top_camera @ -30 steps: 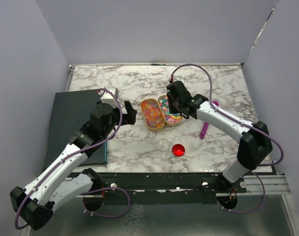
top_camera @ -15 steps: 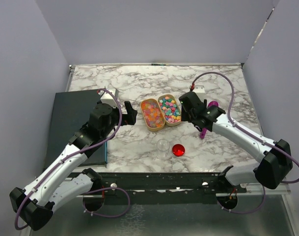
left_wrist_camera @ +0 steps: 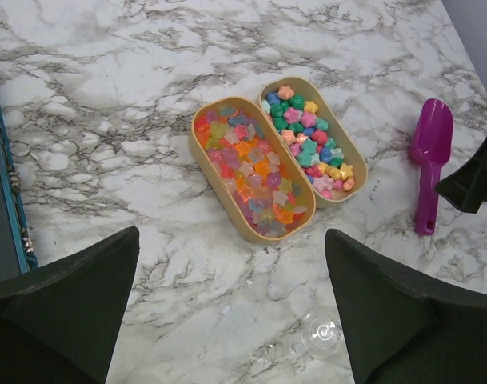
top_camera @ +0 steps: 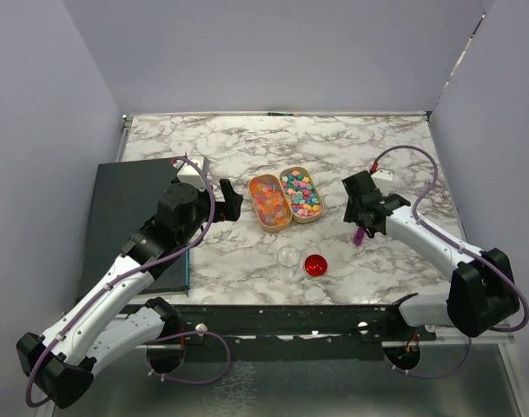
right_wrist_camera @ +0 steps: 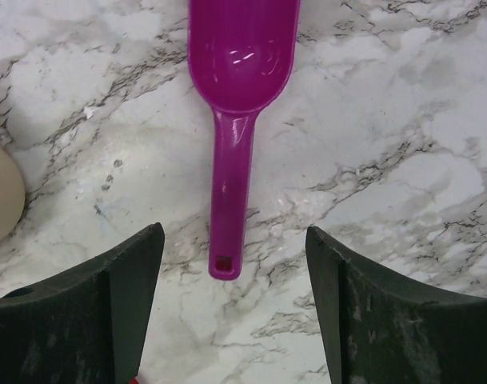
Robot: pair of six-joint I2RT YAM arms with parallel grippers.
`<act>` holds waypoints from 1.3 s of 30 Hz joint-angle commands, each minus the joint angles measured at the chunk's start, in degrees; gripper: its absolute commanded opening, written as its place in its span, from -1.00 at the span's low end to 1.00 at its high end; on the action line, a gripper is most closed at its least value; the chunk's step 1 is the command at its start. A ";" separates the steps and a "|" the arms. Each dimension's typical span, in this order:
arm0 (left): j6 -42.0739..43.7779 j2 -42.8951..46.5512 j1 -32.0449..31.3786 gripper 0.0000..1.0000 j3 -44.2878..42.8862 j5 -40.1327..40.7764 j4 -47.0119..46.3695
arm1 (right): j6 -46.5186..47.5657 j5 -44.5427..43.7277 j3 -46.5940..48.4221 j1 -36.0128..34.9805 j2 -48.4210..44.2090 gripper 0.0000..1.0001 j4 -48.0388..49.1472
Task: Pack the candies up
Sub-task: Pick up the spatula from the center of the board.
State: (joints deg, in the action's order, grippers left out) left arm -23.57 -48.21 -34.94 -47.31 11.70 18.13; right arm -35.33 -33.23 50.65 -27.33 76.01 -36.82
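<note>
The candies fill two tan oval boxes side by side: translucent mixed ones in the left box (top_camera: 270,201) (left_wrist_camera: 251,180), pink, teal and yellow ones in the right box (top_camera: 300,193) (left_wrist_camera: 311,136). A purple scoop (right_wrist_camera: 239,88) (left_wrist_camera: 429,160) (top_camera: 360,234) lies empty on the marble to the right of them. My right gripper (top_camera: 361,222) (right_wrist_camera: 235,308) hovers open over the scoop's handle end, fingers on either side and apart from it. My left gripper (top_camera: 232,201) (left_wrist_camera: 231,312) stands open to the left of the boxes, holding nothing.
A small clear jar (top_camera: 287,259) (left_wrist_camera: 319,334) stands in front of the boxes with a shiny red round lid (top_camera: 315,265) beside it. A dark board (top_camera: 125,208) covers the table's left side under the left arm. The marble table (top_camera: 247,148) has walls round it.
My right arm has swung from above the right candy box to the right, over the scoop, and its jaws have opened. The left arm has not moved.
</note>
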 commanded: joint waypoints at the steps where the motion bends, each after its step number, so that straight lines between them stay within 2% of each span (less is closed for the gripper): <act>1: -0.43 0.58 0.22 0.98 0.61 -1.36 0.10 | -1.76 2.82 -1.94 3.82 1.43 0.50 6.28; 10: -0.39 0.21 0.22 0.98 0.56 -1.34 0.15 | -1.52 5.84 -2.88 8.78 6.12 0.43 12.46; 29: -0.33 0.13 0.31 0.98 0.57 -1.07 0.15 | -3.39 4.93 -1.49 11.47 14.91 0.16 16.33; 39: -0.39 -0.02 0.39 0.98 0.63 -1.03 0.14 | -3.31 4.56 -1.79 11.72 15.18 -0.23 16.79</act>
State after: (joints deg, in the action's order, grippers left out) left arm -23.57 -48.23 -34.94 -47.31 11.35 18.13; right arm -37.95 -27.57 48.64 -16.01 90.52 -20.88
